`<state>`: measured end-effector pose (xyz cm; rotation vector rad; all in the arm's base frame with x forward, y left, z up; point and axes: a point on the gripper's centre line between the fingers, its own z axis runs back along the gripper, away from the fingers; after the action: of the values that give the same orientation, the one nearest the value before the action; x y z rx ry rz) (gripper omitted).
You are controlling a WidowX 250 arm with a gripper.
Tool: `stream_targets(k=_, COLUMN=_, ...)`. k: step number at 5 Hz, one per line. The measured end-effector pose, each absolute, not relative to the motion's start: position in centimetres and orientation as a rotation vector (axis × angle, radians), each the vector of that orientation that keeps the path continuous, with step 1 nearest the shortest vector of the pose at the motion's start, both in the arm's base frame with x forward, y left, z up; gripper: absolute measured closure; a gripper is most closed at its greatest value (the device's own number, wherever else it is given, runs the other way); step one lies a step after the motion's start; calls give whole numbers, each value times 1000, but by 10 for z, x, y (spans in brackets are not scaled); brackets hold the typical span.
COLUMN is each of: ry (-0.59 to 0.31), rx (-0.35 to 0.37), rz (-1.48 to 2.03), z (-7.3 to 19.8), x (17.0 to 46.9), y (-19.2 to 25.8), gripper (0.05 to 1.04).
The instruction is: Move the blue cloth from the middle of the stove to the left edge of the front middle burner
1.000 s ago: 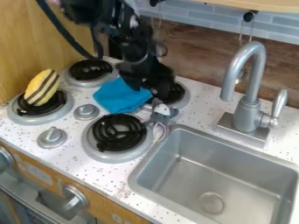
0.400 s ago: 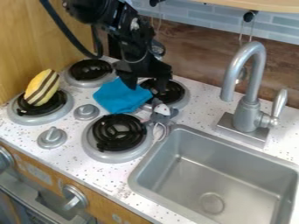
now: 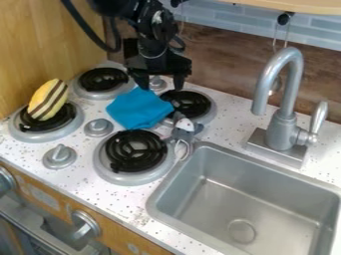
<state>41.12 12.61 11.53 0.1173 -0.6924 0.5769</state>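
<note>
While your gripper hangs open, it's gripping nothing!
Below, the counter seemingly supports that limp blue cloth.

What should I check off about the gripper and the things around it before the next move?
1. Gripper open: ok, its fingers are spread apart.
2. Nothing held: ok, no object is seen between the fingers.
3. Fingertips free of the blue cloth: cannot tell, one tip is right by its upper edge.
4. Gray plush toy out of the sink: ok, it lies on the counter beside the sink's corner.
5. Striped yellow toy lying flat: not ok, it sits tilted on the left burner.
</note>
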Motion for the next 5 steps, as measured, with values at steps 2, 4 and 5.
stream_targets(k=2, ry=-666, rx=146, rz=751, z=90, x=418, y=171, gripper=78)
stream_targets(k=4, ry=-643, rx=98, rz=892, z=57, x=426, y=209, gripper=78)
stream_targets(k=5, ry=-656, rx=81, rz=885, z=47, x=431, y=208, gripper=78)
